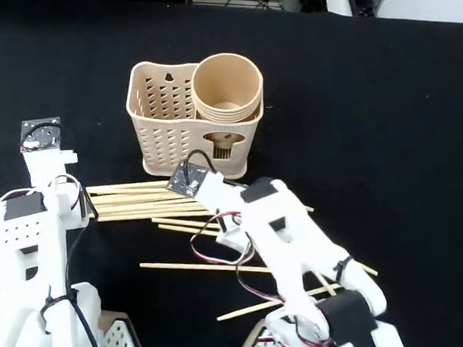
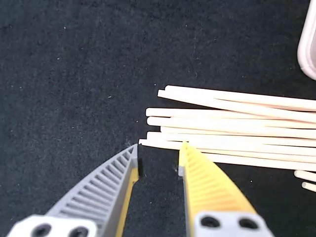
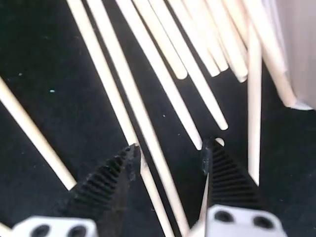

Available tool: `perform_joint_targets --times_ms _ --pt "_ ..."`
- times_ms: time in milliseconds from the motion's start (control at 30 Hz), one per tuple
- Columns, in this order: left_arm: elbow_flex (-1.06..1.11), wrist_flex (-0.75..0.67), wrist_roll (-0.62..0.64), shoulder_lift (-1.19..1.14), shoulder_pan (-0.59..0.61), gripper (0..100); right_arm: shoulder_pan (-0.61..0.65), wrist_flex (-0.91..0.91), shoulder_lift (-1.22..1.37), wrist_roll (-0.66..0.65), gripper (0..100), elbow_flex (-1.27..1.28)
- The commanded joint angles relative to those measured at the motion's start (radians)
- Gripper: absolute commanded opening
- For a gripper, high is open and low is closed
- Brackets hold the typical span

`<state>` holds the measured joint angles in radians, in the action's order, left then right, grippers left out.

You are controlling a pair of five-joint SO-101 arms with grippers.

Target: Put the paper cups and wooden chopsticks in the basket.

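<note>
In front of the basket (image 1: pixel 154 136), the left gripper (image 2: pixel 159 148) gaped at the ends of the chopsticks (image 2: pixel 222 121), seemingly lined up to pinch one. The right gripper (image 3: pixel 170 148), also apart, straddled another. The paper cups (image 1: pixel 227 82) sat stacked inside the basket.

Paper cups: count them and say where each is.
3 brown paper cups by visible rims, nested in one stack in the beige plastic basket; more may be hidden inside.

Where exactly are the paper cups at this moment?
In the high view, the paper cups stand stacked in the right part of the basket, beyond the loose chopsticks.
</note>
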<state>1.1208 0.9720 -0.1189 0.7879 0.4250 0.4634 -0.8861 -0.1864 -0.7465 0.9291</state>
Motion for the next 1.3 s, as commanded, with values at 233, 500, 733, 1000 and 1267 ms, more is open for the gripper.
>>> perform_joint_targets --times_ms 233,500,733,1000,1267 --pt "-0.031 -0.017 0.012 0.02 0.007 15 0.012 -0.029 0.005 0.009 8.7 -0.035" --pt "-0.031 -0.017 0.012 0.02 0.007 15 0.012 -0.11 -0.094 0.011 6.4 -0.031" --pt "-0.031 -0.018 0.012 0.02 0.007 15 0.017 -0.169 -0.179 0.009 15.1 0.002" --pt "-0.025 -0.038 0.012 0.014 0.007 15 0.028 -0.029 -0.171 0.009 21.3 0.107" --pt "-0.025 -0.037 0.012 0.017 0.007 15 0.029 0.025 -0.024 0.009 18.7 0.042"
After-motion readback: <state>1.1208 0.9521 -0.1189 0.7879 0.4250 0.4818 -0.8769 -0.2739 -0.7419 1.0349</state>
